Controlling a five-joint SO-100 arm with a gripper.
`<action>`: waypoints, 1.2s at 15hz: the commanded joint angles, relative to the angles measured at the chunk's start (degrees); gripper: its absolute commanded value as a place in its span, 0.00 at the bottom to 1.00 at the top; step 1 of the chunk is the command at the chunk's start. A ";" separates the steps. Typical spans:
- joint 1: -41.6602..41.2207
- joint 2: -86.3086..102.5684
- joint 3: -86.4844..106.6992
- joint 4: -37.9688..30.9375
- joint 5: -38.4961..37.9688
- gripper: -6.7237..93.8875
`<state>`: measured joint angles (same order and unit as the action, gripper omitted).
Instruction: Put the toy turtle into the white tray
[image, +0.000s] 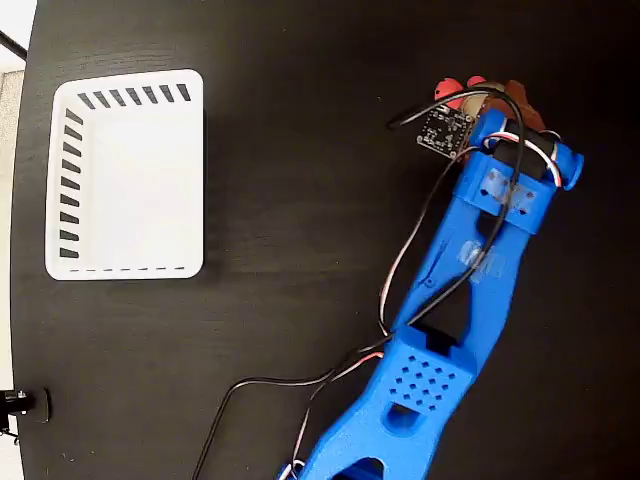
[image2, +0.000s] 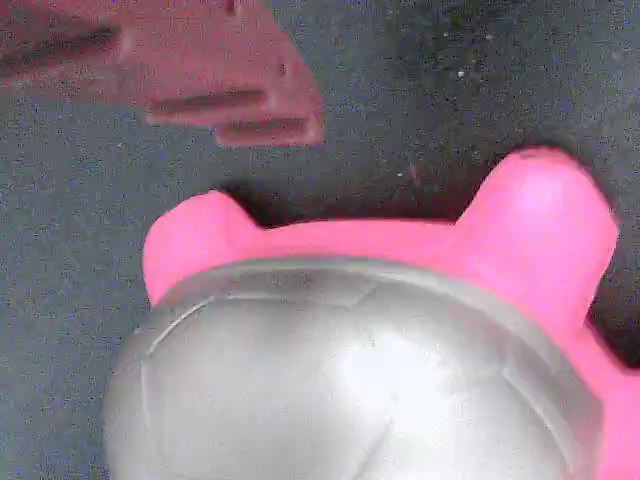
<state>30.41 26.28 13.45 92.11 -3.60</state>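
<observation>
In the fixed view, only a bit of the toy turtle's (image: 457, 92) red-pink body shows at the upper right, beside the arm's wrist. My gripper (image: 500, 98) hangs right over it, and the blue arm hides most of the toy. The wrist view is filled by the toy turtle (image2: 350, 380): a rounded grey shell with pink legs poking out above it. One dark red finger (image2: 220, 95) shows at the top left, with a strip of dark table between it and the turtle. The other finger is out of view. The white tray (image: 128, 175) lies far to the left.
The blue arm (image: 470, 270) runs from the bottom edge up to the upper right, with black and red cables (image: 400, 270) looping beside it. A small circuit board (image: 444, 133) sits at the wrist. The tabletop (image: 300, 200) is black.
</observation>
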 joint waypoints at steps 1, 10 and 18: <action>-0.88 1.14 -4.92 1.93 0.26 0.68; -0.44 -3.43 -10.11 1.41 2.99 0.68; -0.09 -4.48 -12.13 0.44 4.13 0.59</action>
<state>30.06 19.16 5.71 91.49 0.00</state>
